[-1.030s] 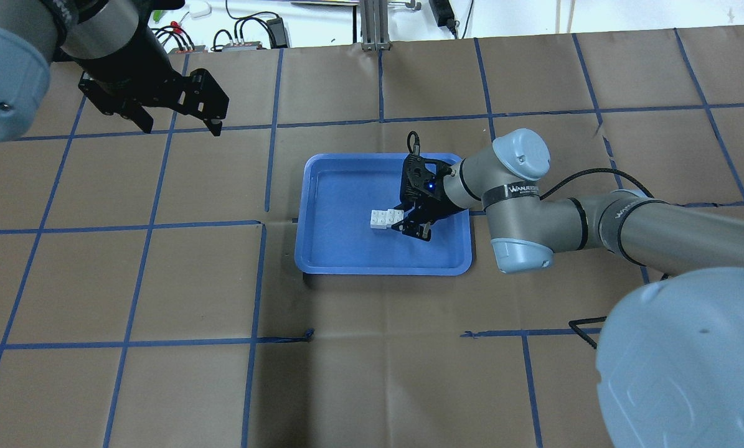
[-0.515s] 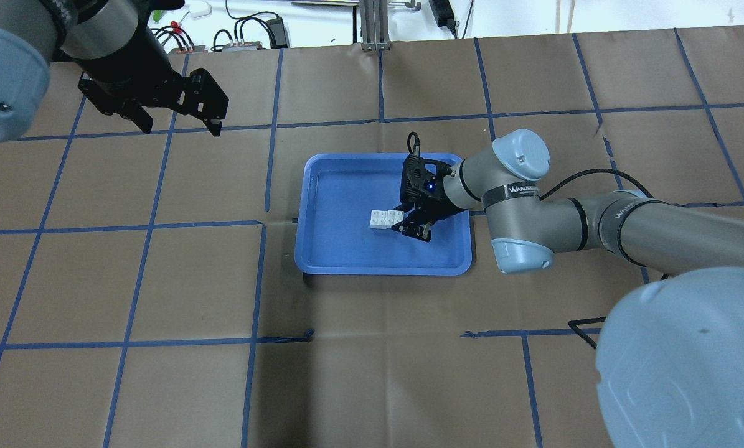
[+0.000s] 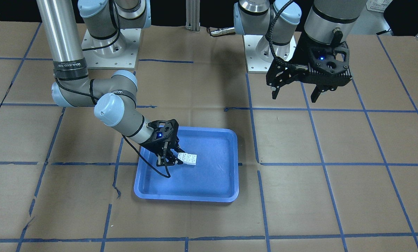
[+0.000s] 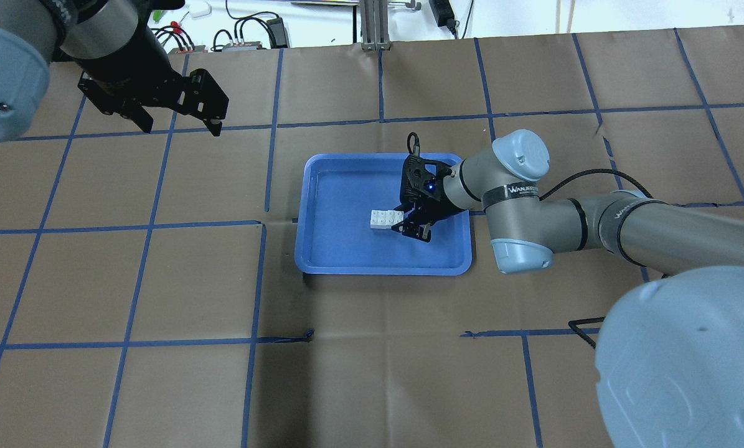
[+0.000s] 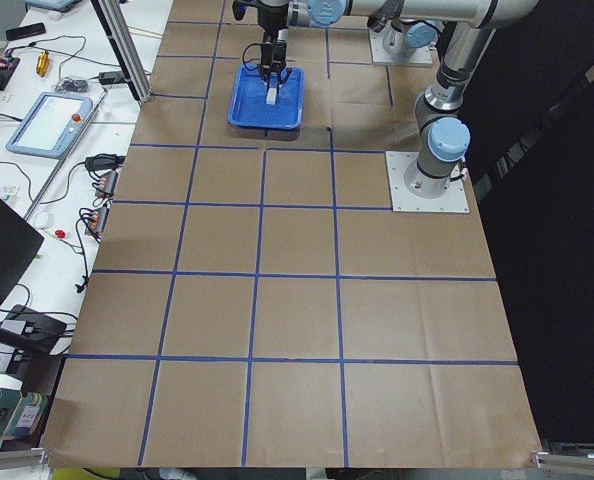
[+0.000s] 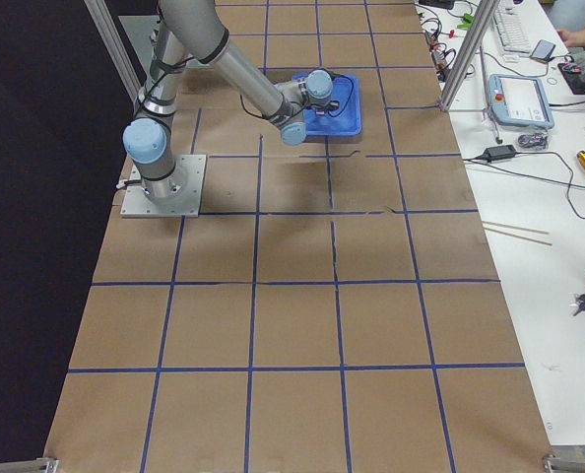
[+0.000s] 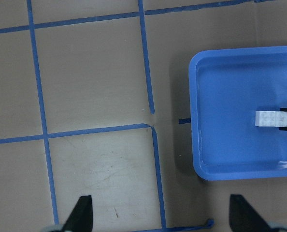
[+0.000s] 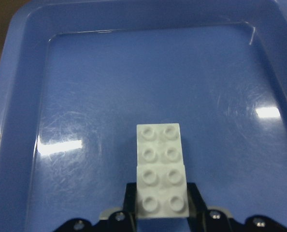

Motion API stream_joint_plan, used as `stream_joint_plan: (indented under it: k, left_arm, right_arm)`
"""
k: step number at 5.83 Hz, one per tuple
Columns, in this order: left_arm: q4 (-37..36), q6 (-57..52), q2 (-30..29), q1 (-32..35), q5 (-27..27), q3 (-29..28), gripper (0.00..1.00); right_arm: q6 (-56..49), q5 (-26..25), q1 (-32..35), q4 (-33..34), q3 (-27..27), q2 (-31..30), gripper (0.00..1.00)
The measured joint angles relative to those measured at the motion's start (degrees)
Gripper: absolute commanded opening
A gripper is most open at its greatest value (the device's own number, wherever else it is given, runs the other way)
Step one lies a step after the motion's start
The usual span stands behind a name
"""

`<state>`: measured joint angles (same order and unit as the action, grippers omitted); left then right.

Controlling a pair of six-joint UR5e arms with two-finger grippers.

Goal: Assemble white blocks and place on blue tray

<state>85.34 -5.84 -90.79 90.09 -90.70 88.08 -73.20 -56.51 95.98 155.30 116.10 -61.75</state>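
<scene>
The two white blocks (image 4: 385,219) are joined in a row and lie on the floor of the blue tray (image 4: 334,261). My right gripper (image 4: 400,219) reaches in low from the tray's right side, its fingers shut on the near block. In the right wrist view the white blocks (image 8: 162,164) run away from the right gripper (image 8: 163,209) over the tray (image 8: 109,72). In the front view the blocks (image 3: 188,159) sit beside the right gripper (image 3: 174,159). My left gripper (image 4: 178,124) hangs open and empty above the table, far left of the tray; it also shows in the left wrist view (image 7: 163,212).
The table is covered with brown paper marked by a blue tape grid (image 4: 266,224). The tray (image 3: 209,182) sits near the table's middle. Cables and electronics (image 4: 247,37) lie beyond the far edge. The right arm's elbow (image 4: 521,205) hangs just right of the tray.
The white blocks have not visibly moved on the tray. Both arms have hardly moved.
</scene>
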Motion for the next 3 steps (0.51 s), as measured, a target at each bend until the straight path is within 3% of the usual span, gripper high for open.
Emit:
stream_joint_plan:
  k: [1, 3]
  left_arm:
    - [0.0, 0.0, 0.0, 0.0, 0.0, 0.0, 1.0]
    - [-0.1, 0.3, 0.0, 0.1, 0.0, 0.0, 1.0]
  right_arm:
    - [0.0, 0.0, 0.0, 0.0, 0.0, 0.0, 0.5]
    - [0.2, 0.0, 0.0, 0.0, 0.0, 0.0, 0.55]
